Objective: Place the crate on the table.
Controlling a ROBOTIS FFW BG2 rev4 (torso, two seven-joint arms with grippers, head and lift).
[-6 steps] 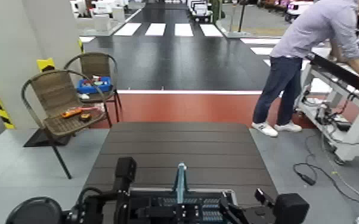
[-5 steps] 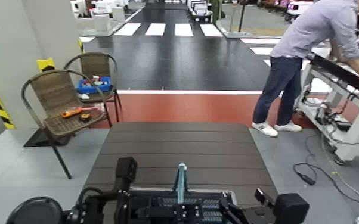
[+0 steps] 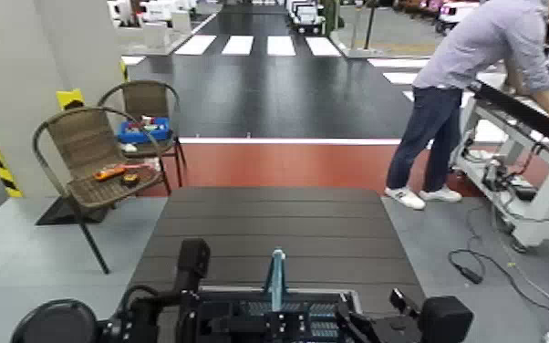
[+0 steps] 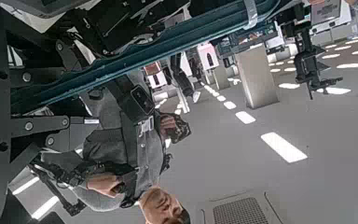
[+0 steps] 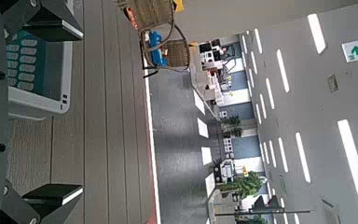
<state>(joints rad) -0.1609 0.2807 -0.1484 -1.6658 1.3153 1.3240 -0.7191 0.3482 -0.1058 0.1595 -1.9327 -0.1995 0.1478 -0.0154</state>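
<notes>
The crate [image 3: 307, 321] is grey-blue with lattice sides and an upright teal handle [image 3: 276, 276]. It sits at the near edge of the dark slatted table [image 3: 278, 223], at the bottom of the head view. My left gripper [image 3: 207, 321] is at its handle and my right gripper [image 3: 366, 325] at its right side. In the right wrist view the right gripper [image 5: 61, 110] has its black fingers [image 5: 48, 19] wide apart, with a lattice wall of the crate [image 5: 33, 67] beside one finger. The left wrist view shows a teal bar [image 4: 168, 58] against the gripper's black frame.
Two wicker chairs [image 3: 87, 150] stand at the left beyond the table; the farther one holds a small blue bin [image 3: 144, 129]. A person [image 3: 460, 100] leans over a white-framed workbench [image 3: 533, 137] at the right. Cables [image 3: 492, 265] lie on the floor there.
</notes>
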